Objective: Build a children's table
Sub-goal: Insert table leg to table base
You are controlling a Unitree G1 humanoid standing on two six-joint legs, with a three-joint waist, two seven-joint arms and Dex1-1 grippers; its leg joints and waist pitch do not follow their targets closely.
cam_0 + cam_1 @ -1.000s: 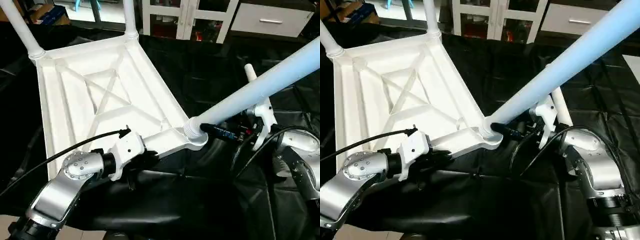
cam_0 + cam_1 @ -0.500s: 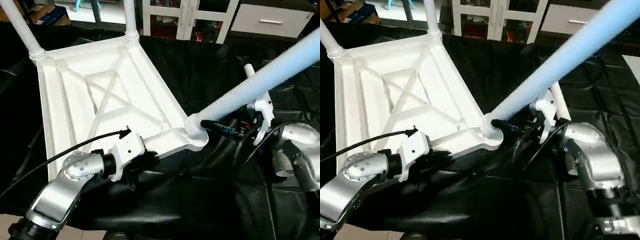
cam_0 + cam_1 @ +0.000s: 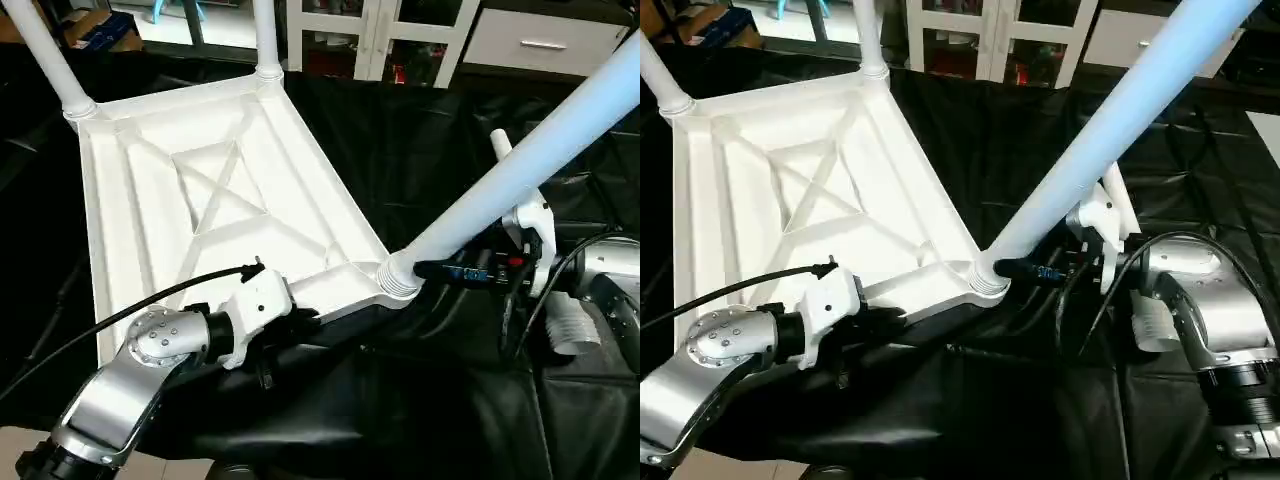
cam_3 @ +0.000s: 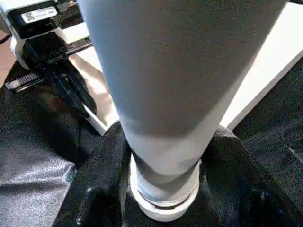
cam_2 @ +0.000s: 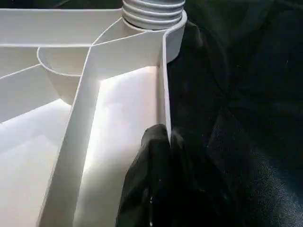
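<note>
Tabletop (image 3: pixel 200 190) rim pinched, left gripper (image 3: pixel 300 325); right gripper (image 4: pixel 161 189) around leg (image 3: pixel 520 165)

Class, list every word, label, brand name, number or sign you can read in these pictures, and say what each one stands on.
No text here can be read.
White sticker on the left gripper body, seen in the right wrist view: dark print, too blurred to read.
Blue label on the right gripper, beside the leg base: too small to read.
The tabletop and the black cloth carry no lettering.
</note>
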